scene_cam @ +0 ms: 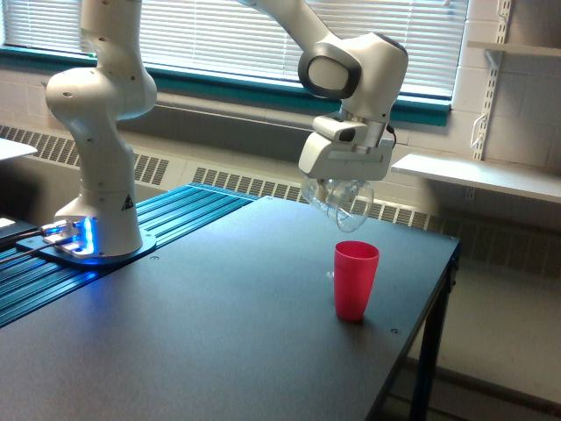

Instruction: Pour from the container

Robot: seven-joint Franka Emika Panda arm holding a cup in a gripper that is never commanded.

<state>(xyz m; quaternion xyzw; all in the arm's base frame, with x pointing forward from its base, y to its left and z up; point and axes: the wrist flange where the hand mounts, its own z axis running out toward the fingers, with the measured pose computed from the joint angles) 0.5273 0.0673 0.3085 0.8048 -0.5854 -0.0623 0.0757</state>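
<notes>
Clear plastic container (342,200) hangs tipped, clenched in the pincer (340,189), above and slightly left of the pink cup (355,280) on the desk (219,333). We judge contents could miss the cup, landing left.

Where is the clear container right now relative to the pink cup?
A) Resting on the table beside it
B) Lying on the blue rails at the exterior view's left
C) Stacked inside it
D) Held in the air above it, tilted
D: the gripper holds the clear container tilted in the air, above the pink cup, which stands upright on the table with a clear gap between them.
</notes>
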